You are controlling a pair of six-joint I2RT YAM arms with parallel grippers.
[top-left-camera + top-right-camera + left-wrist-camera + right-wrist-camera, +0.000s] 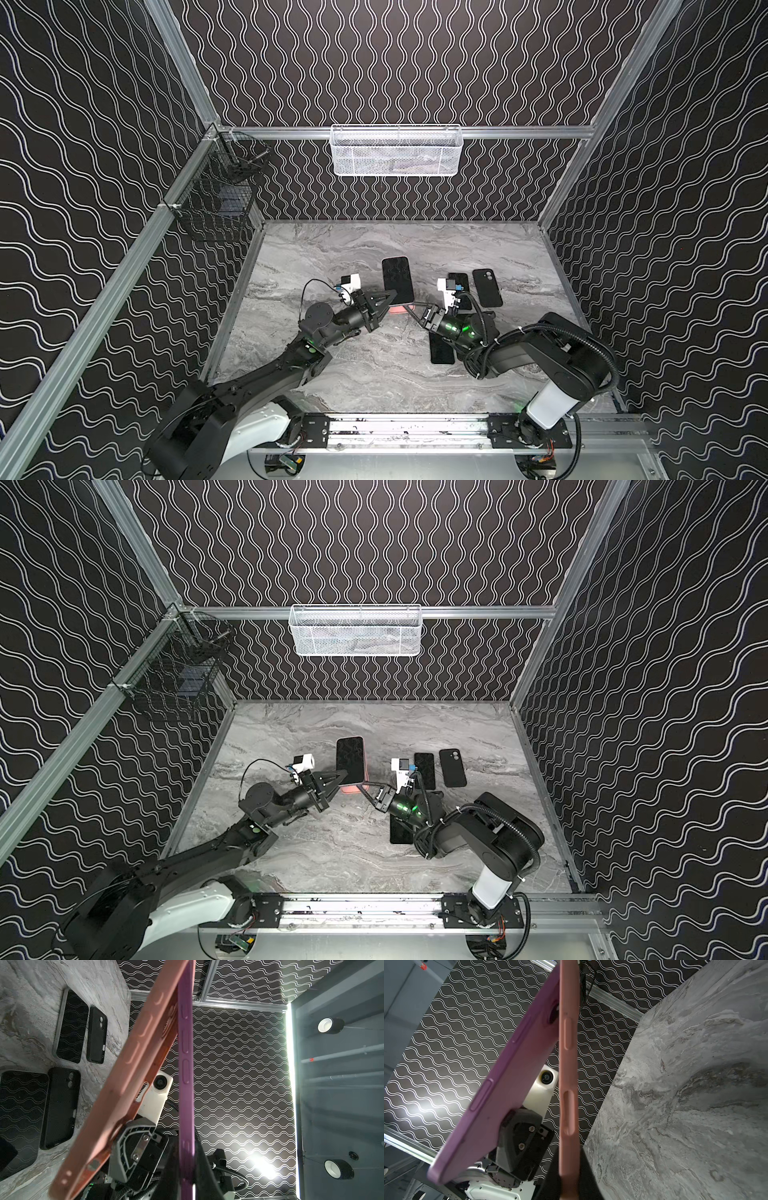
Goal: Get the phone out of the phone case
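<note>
the phone (186, 1068) is showing a purple edge. the phone case (124, 1076) is showing salmon pink. the worktop (374, 374) is displaying grey marble veining. the walls (395, 62) are carrying white wavy lines on black.
</note>
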